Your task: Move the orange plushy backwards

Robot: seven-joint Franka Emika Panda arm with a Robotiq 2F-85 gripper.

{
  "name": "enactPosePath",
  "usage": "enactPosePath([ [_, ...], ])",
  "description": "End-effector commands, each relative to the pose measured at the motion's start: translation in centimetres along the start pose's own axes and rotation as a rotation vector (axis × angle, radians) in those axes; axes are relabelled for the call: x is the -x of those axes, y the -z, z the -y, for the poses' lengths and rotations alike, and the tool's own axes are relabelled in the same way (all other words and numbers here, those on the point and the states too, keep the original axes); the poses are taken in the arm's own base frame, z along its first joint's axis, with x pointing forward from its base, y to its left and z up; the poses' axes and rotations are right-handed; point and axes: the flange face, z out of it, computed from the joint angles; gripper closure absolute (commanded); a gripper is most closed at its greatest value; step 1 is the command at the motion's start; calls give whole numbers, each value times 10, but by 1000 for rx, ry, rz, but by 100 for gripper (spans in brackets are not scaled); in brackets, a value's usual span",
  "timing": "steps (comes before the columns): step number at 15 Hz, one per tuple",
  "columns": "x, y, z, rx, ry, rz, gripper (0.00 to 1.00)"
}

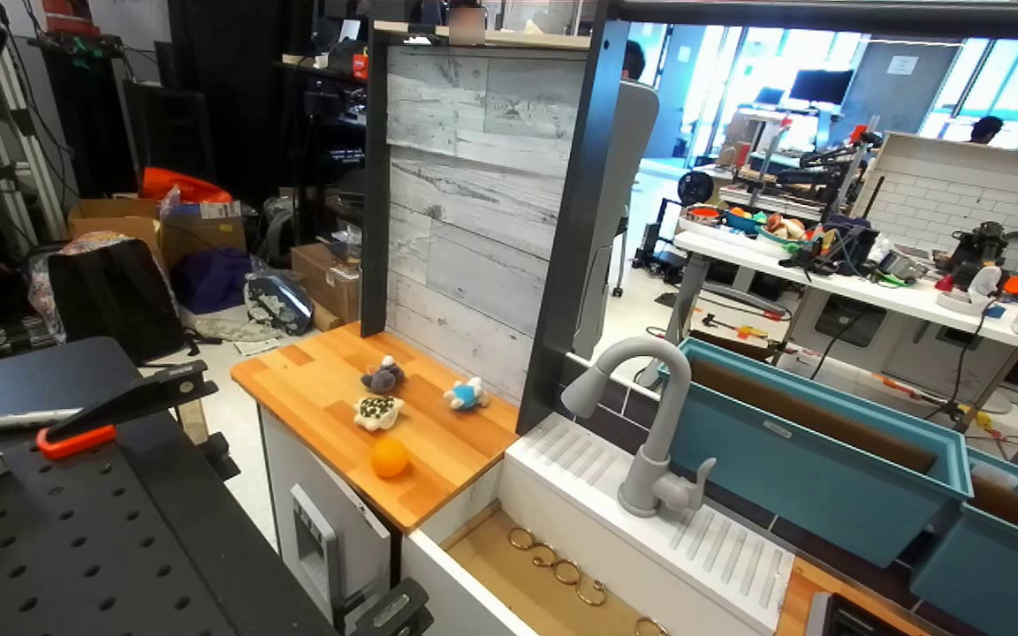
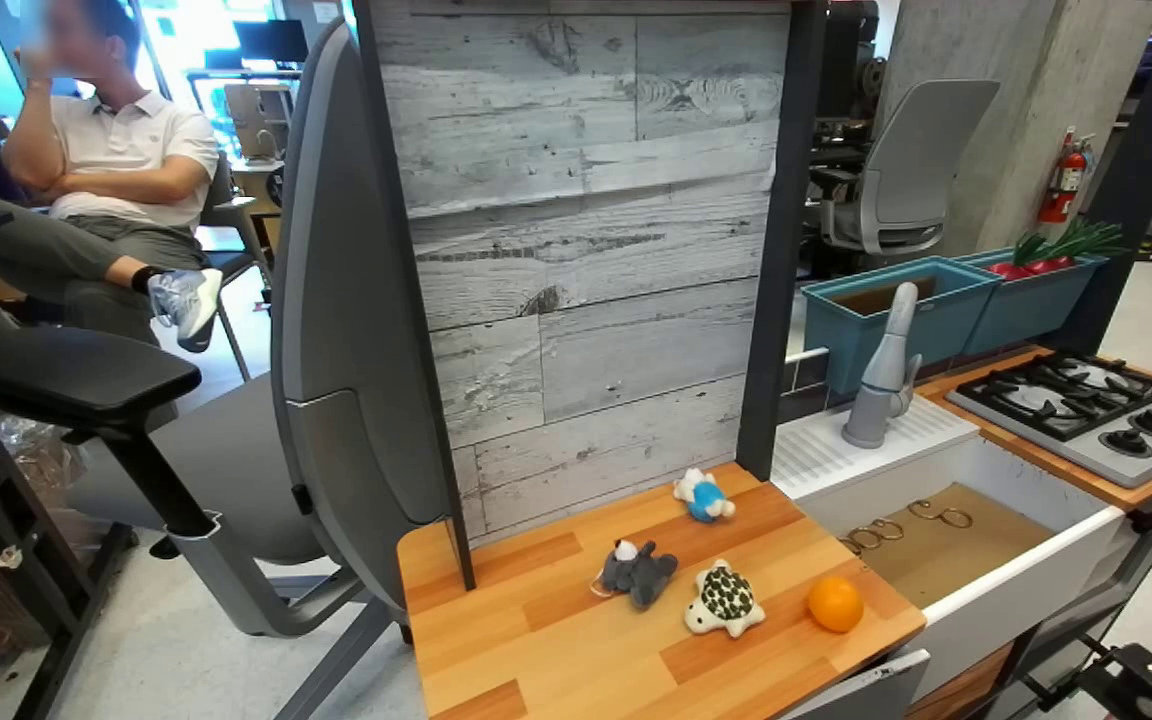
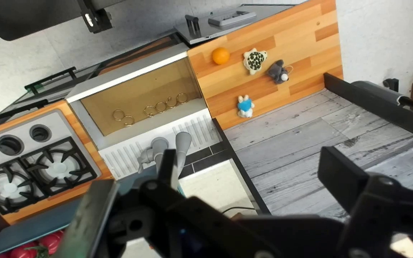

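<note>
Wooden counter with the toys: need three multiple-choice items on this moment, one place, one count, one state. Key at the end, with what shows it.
1. Where does the orange plushy lie?
A) in the sink
B) on the stove
C) on the wooden counter

2. How many toys lie on that counter, the orange plushy included?
A) two
B) four
C) six

3. How does the gripper stand?
A) open and empty
B) shut on the orange plushy
C) shut and empty

Key:
1 C: both exterior views and the wrist view show it on the wood.
2 B: with it are a turtle, a grey toy and a white rabbit in blue.
3 A: in the wrist view its fingers stand wide apart with nothing held between them.
</note>
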Motion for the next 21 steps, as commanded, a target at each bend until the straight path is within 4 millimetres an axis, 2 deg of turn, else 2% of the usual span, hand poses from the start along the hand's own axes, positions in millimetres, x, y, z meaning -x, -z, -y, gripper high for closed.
enactPosePath([
  [1, -7, -45, 13, 48, 44, 34, 0],
  [5, -10, -125, 46, 79, 139, 40, 0],
  [9, -10, -216, 78, 131, 271, 54, 0],
  [14, -6, -320, 92, 174, 358, 122, 0],
  [17, -5, -375, 95, 183, 370, 189, 0],
  [21, -9, -434, 101, 218, 379, 225, 0],
])
